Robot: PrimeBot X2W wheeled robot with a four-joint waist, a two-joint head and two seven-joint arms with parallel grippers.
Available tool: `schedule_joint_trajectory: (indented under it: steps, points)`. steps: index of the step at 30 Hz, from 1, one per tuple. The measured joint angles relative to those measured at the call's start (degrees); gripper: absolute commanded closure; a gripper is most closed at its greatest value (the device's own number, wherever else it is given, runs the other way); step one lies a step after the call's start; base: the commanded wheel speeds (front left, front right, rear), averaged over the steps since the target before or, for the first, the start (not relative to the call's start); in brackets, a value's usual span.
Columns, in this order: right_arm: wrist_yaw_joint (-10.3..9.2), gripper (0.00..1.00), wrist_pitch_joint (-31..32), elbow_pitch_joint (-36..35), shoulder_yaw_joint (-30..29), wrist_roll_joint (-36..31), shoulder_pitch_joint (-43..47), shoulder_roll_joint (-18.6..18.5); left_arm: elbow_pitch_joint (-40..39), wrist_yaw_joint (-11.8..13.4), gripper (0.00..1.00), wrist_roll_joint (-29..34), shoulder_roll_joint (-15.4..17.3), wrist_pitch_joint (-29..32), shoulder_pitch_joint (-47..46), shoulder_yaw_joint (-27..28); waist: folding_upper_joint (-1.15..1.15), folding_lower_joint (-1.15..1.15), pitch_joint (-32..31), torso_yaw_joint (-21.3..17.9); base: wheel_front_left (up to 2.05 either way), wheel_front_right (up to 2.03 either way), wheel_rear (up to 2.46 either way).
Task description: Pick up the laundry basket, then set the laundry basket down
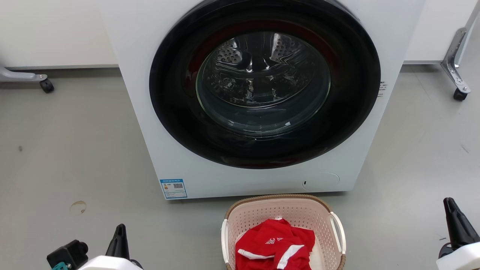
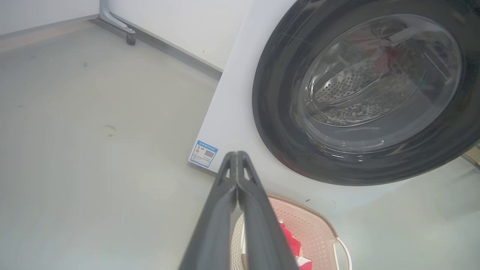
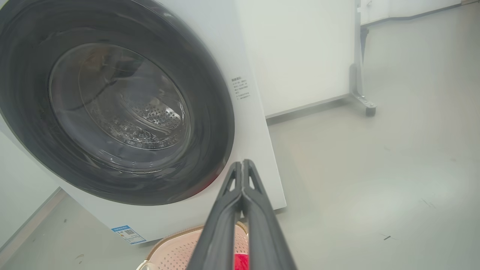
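Note:
The laundry basket, pale pink with a brown rim and white side handles, sits on the floor just in front of the washer, at the bottom centre of the head view. A red and white garment lies inside it. My left gripper stands shut at the lower left, well left of the basket. At the lower right my right gripper is shut too, well right of it. In the left wrist view the shut left gripper partly covers the basket. The right gripper hides part of the basket.
A white front-loading washer with a closed dark round door fills the space ahead. Castor-footed frame legs stand at the far left and far right. Open grey floor lies on both sides of the basket.

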Motion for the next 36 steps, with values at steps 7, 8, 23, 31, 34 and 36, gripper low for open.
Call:
schedule_joint_trajectory:
  steps: [7, 8, 23, 31, 34, 36]
  points:
    - [0.0, 1.0, 0.99, 0.27, -0.54, 4.28, -0.99, 0.35, 0.36, -1.53, 1.0, -3.43, -0.73, 0.93, -0.47, 1.52, 0.0, 0.0, 0.26, -0.1, 0.0, 0.0, 0.0]
    - [0.0, 1.0, 0.99, 0.27, -0.54, 4.28, -0.99, 0.35, 0.36, -1.53, 1.0, -3.43, -0.73, 0.93, -0.47, 1.52, 0.0, 0.0, 0.26, -0.1, 0.0, 0.0, 0.0]
    - [0.0, 1.0, 3.02, 0.6, -2.01, 12.96, -2.31, 1.2, 1.56, -5.03, 1.0, -10.62, -2.5, 2.88, -0.87, 4.81, 0.0, 0.0, 0.82, -0.31, 0.0, 0.0, 0.0]
    - [-0.01, 1.0, 4.23, 0.92, -2.69, 18.24, -2.5, 1.65, 2.09, -7.06, 1.0, -14.95, -3.69, 4.0, -1.64, 6.79, 0.0, 0.0, 1.15, -0.44, 0.0, 0.0, 0.0]
    - [-0.03, 1.0, 4.92, 1.23, -3.1, 20.0, -3.31, 1.82, 2.26, -7.79, 1.0, -16.24, -3.96, 4.45, -1.71, 7.51, 0.0, 0.0, 1.26, -0.48, 0.0, 0.0, 0.0]
    - [-0.04, 1.0, 4.98, 1.24, -3.35, 21.04, -3.51, 1.85, 2.41, -8.37, 1.0, -17.33, -4.21, 4.74, -1.75, 7.9, 0.0, 0.0, 1.33, -0.51, 0.0, 0.0, 0.0]
